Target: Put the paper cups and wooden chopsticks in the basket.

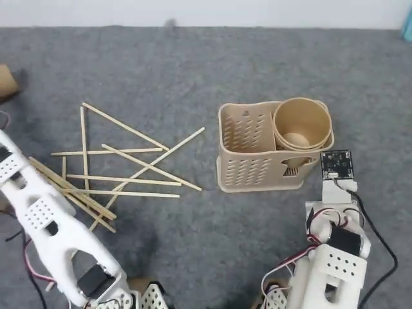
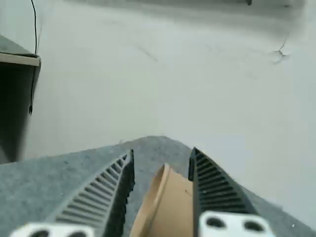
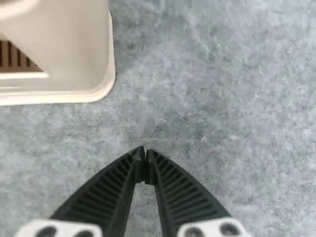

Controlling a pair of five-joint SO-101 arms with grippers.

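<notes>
Looking down from the high view, you have the slotted beige plastic basket (image 1: 248, 151) upright on grey carpet (image 1: 193, 64), with round nested cups (image 1: 302, 125) mouth-up in the compartment nearer the right arm. Thin wooden chopsticks (image 1: 122, 179) lie crisscrossed beside it, mostly lengthwise across the view.

At your left wrist, the left gripper (image 2: 162, 153) is part open, with a tan paper cup (image 2: 168, 207) in view between ribbed black fingers.

At your right wrist, the right gripper (image 3: 144, 150) is pressed together over carpet near the basket's rounded corner.
</notes>
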